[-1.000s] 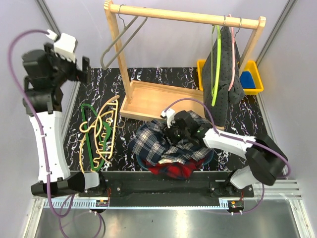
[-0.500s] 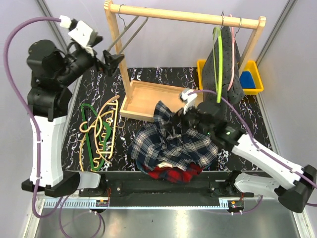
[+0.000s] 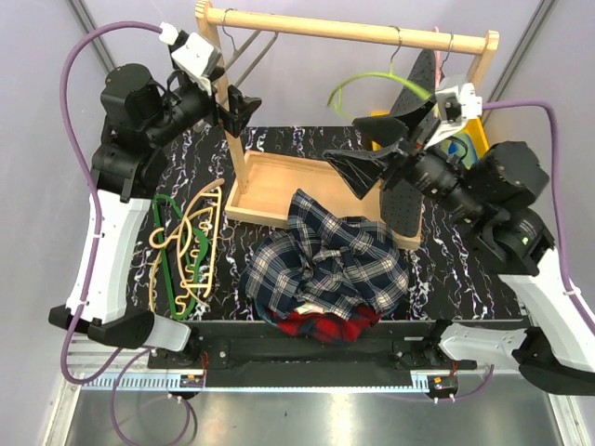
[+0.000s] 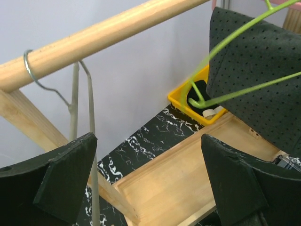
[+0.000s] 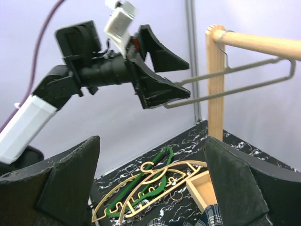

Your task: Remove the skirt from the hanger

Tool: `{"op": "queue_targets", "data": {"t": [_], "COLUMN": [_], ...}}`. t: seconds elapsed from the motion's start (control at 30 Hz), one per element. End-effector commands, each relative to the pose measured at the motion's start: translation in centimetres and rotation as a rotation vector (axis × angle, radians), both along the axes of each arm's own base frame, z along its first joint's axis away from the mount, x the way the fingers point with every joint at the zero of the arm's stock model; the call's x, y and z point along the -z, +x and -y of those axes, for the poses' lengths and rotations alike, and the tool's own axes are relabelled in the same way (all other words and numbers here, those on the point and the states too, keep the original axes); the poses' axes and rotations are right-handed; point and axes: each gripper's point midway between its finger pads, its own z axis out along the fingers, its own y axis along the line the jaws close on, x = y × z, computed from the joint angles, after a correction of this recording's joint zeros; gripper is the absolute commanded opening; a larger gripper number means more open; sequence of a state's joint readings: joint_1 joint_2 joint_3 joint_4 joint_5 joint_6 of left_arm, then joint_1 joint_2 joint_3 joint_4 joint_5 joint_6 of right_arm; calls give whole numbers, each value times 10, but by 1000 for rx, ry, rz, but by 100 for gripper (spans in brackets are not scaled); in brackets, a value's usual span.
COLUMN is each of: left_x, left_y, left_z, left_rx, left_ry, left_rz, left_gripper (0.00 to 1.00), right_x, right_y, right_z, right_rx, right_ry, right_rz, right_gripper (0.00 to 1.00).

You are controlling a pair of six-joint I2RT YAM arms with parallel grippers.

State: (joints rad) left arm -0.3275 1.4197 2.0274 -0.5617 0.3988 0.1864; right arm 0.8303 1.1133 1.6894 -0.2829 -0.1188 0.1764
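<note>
Counted on the wooden rail: three hangers, a grey hanger at the left end, a green hanger and a pink hanger at the right. One skirt, dark with small dots, hung at that right end near a yellow bin; long axis roughly vertical, top at the hooks, hem down toward the black table. Green hanger swung out leftward, nearly level.

Two grippers, both raised. Left gripper beside the grey hanger, spread wide, empty. Right gripper in front of the skirt, equally wide, gripping nothing.

Lying on the table: several loose hangers (green and yellow among them) and one heap of plaid clothes.
</note>
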Motion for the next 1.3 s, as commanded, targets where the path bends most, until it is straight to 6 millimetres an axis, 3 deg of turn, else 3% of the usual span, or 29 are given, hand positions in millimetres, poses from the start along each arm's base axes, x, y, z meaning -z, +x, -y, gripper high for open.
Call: {"op": "queue_targets", "data": {"t": [0.0,0.1,0.2,0.23,0.33,0.43,0.5,0.6,0.63,0.83,1.07,1.2,1.27], "left_x": [-34,-34,-32,-32,-29,-28,-26,-25,-24,-23,-24,-25,-26], "left_y": [-16,-16,-18,-19,-20,-20,-20,-22,-22,-25,-27,-29,-31], "left_z": [-11,-14,-15,-16,-15,-15,-15,-16,-16,-18,-19,-20,-22], "left_rx": [-36,-51,-53,-55,-51,-52,-51,-56,-56,-58,-62,-61,-67], "left_ry": [-45,-50,-44,-43,-37,-42,-46,-50,-49,-54,-57,-62,-56], "left_rz": [124,128,134,137,136,132,127,122,121,130,141,144,151], "left_gripper": [99,99,99,99,99,99,99,99,99,99,99,99,99], "right_x": [21,42,21,-2,-34,-51,-74,-86,-86,-44,-1,18,19], "right_y": [-9,-8,8,21,31,36,35,32,33,63,93,107,109], "right_z": [-20,-30,-8,14,71,102,127,167,170,169,185,193,201], "right_rx": [-113,-147,1,135,393,556,673,854,880,1017,1158,1197,1214], "right_ry": [-93,-107,2,98,233,194,200,209,191,3,-150,-163,-127], "right_rz": [-10,-59,-42,8,119,193,258,295,300,229,130,76,62], "right_gripper": [100,100,100,100,100,100,100,99,100,96,82,79,80]}}
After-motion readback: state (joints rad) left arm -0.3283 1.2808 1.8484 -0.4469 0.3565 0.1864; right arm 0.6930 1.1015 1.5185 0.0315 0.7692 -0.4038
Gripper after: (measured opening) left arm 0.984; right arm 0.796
